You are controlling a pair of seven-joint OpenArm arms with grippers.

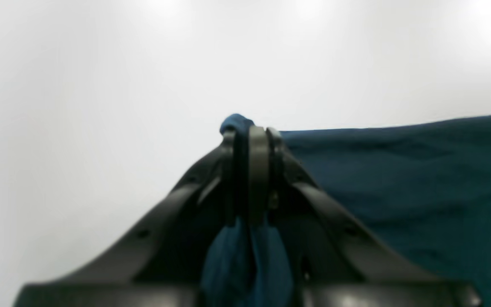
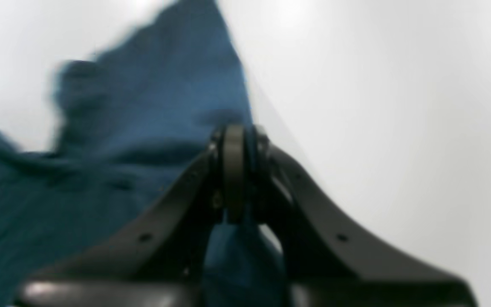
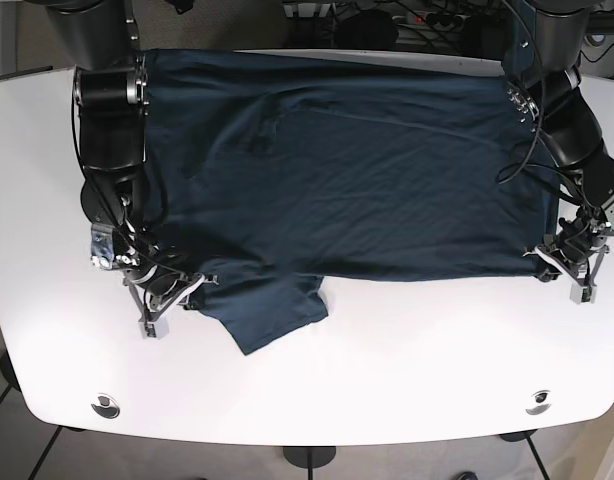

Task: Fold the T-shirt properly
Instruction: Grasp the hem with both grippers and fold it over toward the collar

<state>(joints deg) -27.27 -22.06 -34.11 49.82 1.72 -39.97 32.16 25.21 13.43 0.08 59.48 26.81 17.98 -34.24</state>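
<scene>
A dark blue T-shirt (image 3: 357, 170) lies spread across the white table (image 3: 387, 370), its far edge at the table's back. One sleeve (image 3: 277, 310) sticks out toward the front. My left gripper (image 3: 549, 258), on the base view's right, is shut on the shirt's front right corner; the left wrist view shows cloth (image 1: 245, 264) pinched between its fingers (image 1: 257, 170). My right gripper (image 3: 192, 290), on the base view's left, is shut on the shirt's front left corner beside the sleeve; the right wrist view shows cloth (image 2: 237, 260) between its fingers (image 2: 233, 170).
Both arms reach down along the table's left and right sides over the shirt's edges. Two round fittings (image 3: 105, 406) (image 3: 537, 401) sit near the table's front edge. Bare white table lies in front of the shirt. Cables hang behind the table's back edge.
</scene>
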